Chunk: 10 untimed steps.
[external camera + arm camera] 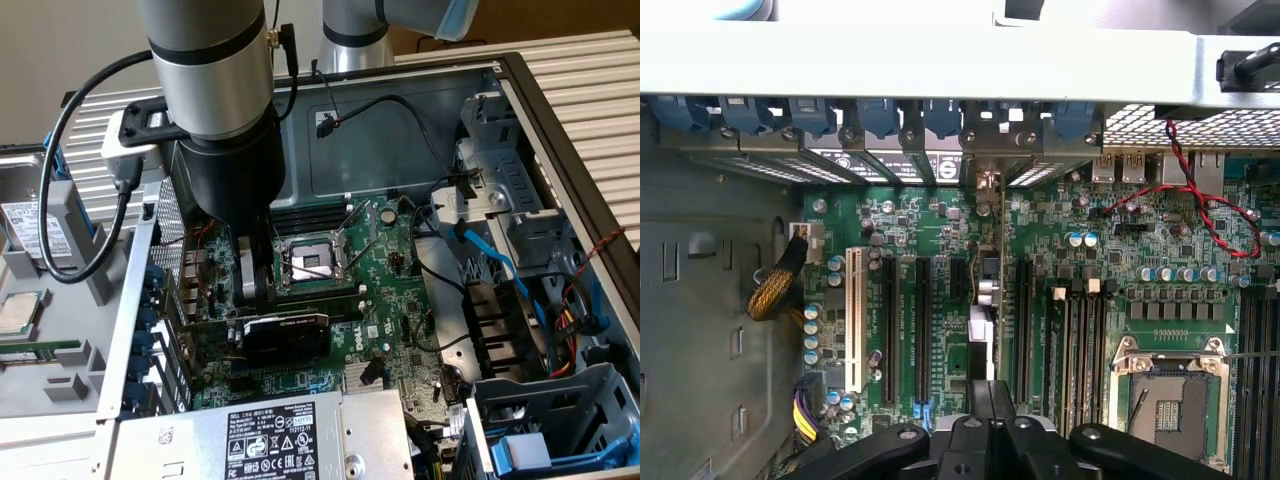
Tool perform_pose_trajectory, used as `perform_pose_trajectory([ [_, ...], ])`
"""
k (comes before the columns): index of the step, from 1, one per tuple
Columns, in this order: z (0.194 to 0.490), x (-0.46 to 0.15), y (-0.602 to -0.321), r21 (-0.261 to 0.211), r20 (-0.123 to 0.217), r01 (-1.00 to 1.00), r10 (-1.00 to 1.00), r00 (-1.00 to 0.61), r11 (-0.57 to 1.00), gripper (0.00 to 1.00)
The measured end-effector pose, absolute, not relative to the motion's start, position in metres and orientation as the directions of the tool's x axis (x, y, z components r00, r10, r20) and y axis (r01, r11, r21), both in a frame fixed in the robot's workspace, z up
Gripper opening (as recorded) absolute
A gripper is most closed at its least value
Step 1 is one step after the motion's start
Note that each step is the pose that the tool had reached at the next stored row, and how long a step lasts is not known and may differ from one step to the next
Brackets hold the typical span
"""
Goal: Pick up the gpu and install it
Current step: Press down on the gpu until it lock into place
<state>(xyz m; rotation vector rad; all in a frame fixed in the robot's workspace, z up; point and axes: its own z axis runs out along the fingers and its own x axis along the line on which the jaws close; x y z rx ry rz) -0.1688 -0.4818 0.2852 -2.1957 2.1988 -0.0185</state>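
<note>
Hand closed on the gpu inside the open computer case.

In the exterior view the hand grips the gpu by its upper edge, lower left of centre. The card stands on edge over the motherboard, long axis running left-right across the frame, black cooler facing the camera.

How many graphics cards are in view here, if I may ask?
1. The gpu stands on edge on the motherboard, beside the empty CPU socket, with the shut gripper at its top edge. Another could be hidden behind the arm.
</note>
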Motion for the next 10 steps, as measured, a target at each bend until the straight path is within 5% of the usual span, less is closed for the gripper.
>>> perform_pose_trajectory([
  [10, 0.2852, -0.1688, -0.4818, -0.033, -0.016, -0.999, -1.0, -0.001, 0.002, 0.11],
])
